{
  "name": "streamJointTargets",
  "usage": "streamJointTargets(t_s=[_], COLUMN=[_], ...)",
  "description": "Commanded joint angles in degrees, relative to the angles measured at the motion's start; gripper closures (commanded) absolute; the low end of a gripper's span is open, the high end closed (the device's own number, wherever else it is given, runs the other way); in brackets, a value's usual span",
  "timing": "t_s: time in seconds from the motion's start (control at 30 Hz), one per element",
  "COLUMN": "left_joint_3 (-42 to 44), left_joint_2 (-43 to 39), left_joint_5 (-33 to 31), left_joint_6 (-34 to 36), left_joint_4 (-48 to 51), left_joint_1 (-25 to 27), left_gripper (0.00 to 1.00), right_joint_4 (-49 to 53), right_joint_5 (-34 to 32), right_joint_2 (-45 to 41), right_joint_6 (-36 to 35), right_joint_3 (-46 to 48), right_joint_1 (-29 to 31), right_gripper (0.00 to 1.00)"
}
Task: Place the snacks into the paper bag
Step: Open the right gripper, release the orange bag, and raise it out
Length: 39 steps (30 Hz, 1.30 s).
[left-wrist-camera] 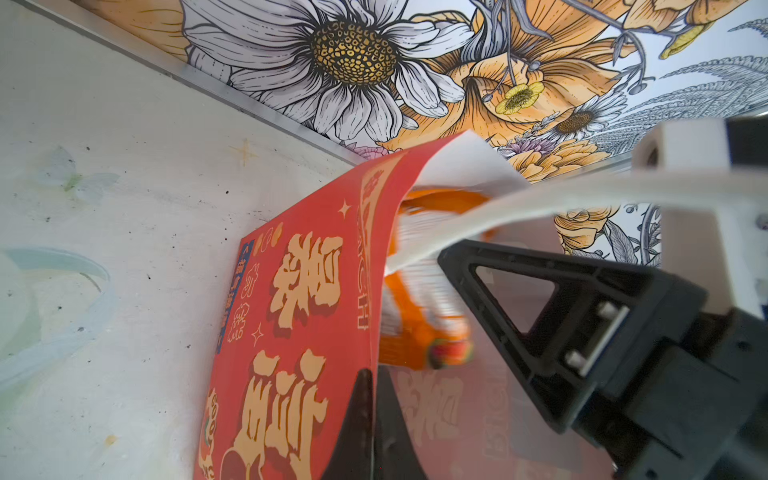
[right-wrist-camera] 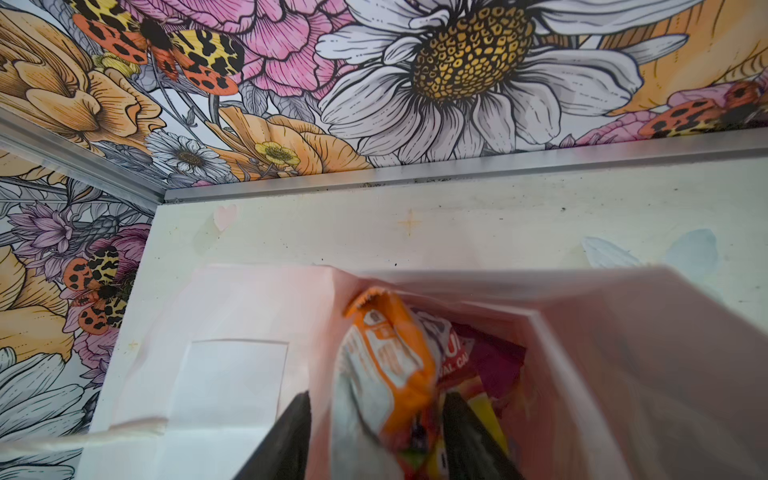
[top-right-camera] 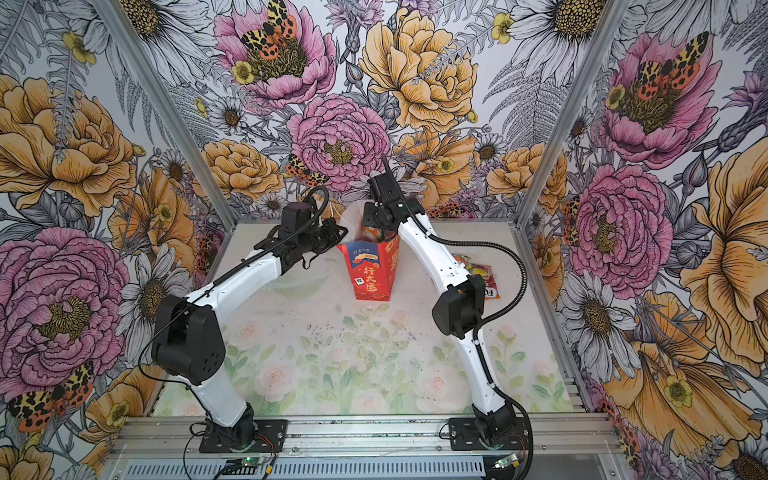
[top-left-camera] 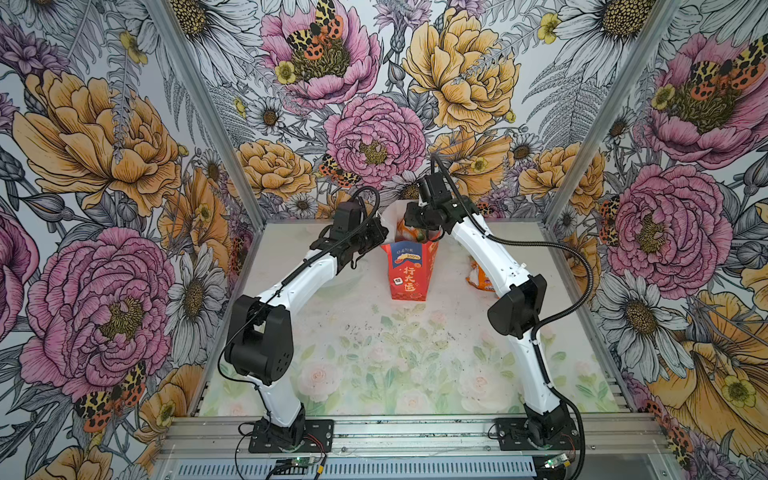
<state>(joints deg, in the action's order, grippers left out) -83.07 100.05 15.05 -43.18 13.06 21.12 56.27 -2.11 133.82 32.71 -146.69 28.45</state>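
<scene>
Left gripper was clamped on the red paper bag at its side wall, holding the mouth wide. Right gripper hung over that mouth, jaws parted, with the orange-and-white packet loose between them above a magenta packet inside. Another packet lay on the table behind my right arm. Risks as I judged them: the packet lodging against the rim, my right fingers snagging the cord handle on withdrawal, or a left-side tug tipping or tearing the bag.

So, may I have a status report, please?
Left end effector shut on rim of red paper bag. Right end effector open over its mouth, orange-and-white crinkly packet between fingers. Orange packet on table behind right arm.
</scene>
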Motion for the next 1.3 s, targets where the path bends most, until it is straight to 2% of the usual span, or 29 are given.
streamJointTargets(t_s=[0.0,0.27,0.5,0.67,0.97,1.27], left_joint_3=[0.2,0.1,0.1,0.2,0.6,1.2], left_joint_2=[-1.0,-0.8,-0.7,-0.7,-0.8,-0.9], left_joint_5=[0.4,0.3,0.9,1.2,1.6,2.2], left_joint_6=[0.0,-0.1,-0.3,-0.3,-0.5,-0.7], left_joint_4=[0.9,0.9,0.4,0.2,-0.4,-0.8], left_joint_1=[-0.3,-0.4,-0.5,-0.6,-1.0,-1.6], left_gripper=[1.0,1.0,1.0,1.0,1.0,1.0], right_joint_4=[-2.5,-2.5,-2.4,-2.4,-2.4,-2.5], right_joint_5=[-0.9,0.1,8.5,11.4,12.6,11.2], right_joint_2=[-3.6,-7.4,-12.2,-17.4,-29.2,-41.1], right_joint_6=[-2.0,-5.3,-10.8,-14.0,-13.7,-14.0], right_joint_3=[-0.5,0.2,1.5,4.6,17.7,37.2], right_joint_1=[-0.2,-0.2,-0.4,-0.9,-7.8,-17.8], right_gripper=[0.51,0.49,0.43,0.38,0.33,0.21])
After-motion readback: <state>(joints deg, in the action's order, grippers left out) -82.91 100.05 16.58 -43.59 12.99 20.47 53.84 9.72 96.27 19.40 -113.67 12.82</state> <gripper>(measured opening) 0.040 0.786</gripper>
